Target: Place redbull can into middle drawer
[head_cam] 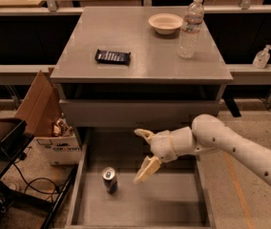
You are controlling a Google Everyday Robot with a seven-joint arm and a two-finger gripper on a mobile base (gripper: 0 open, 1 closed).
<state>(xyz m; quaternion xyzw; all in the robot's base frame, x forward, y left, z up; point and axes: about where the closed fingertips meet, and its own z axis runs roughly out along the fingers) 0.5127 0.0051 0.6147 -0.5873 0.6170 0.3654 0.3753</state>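
Camera view: you look down on the front of a grey cabinet (140, 46) whose low drawer is pulled out toward you
Gripper position: the gripper (140, 156) hangs over the rear half of the middle drawer (173, 202), at the end of a white arm (240, 147) that enters from the lower right of the frame
Gripper state: note its two pale fingers (147, 170) spread wide, one high and one low, with nothing between them
Can relative to gripper: the redbull can (109, 179) stands below and to the left of the gripper, near the lower fingertip but apart from it; no finger touches it
Can location: you find it on the drawer floor, in the left half, nearer the left wall than the right and about midway from front to back
Can appearance: upright and slim, with a dark blue body, paler silver patches, and a round silver top turned up toward the camera
Middle drawer: a wide flat grey floor with low side walls, nearly as wide as the cabinet
Drawer above: partly open, showing you a dark gap above a plain grey front panel (140, 112)
Cabinet top: a cream bowl (165, 22) sits near a clear water bottle (191, 28) on its right; a dark snack packet (112, 57) lies well apart on the left
Floor, left of the drawer: an open cardboard box (40, 104)
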